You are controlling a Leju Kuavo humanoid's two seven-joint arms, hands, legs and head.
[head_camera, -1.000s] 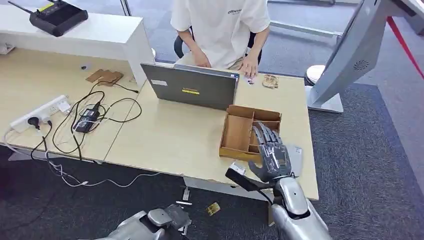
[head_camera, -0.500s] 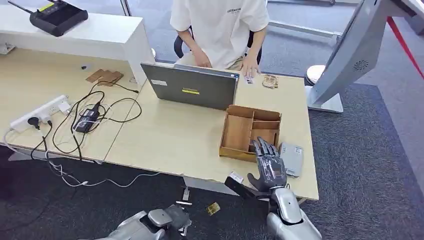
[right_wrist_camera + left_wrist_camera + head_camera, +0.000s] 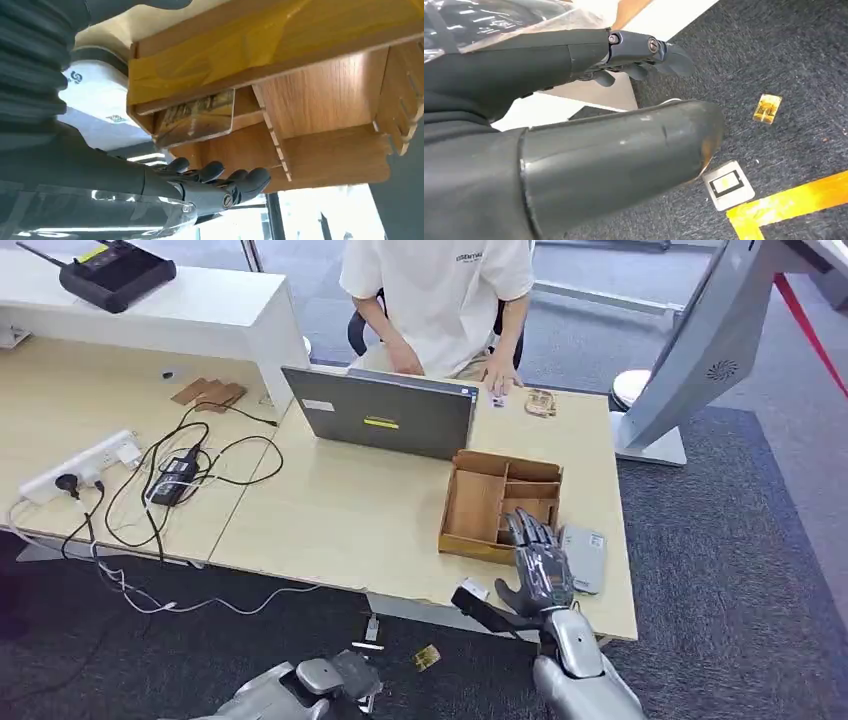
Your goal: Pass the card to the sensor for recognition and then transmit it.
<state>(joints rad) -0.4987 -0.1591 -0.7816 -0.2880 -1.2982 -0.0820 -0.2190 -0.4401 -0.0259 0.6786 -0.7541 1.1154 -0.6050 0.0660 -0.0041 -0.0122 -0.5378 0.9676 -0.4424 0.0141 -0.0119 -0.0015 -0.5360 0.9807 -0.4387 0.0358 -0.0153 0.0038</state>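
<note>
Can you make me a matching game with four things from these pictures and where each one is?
Things:
1. laptop
2. wooden box
3. power strip
4. right hand

Places:
A. at the table's near edge, by the grey sensor
B. on the left desk, among black cables
C. in front of the seated person
D. between the laptop and the right hand

Pairs: 1-C, 2-D, 3-B, 4-A
</note>
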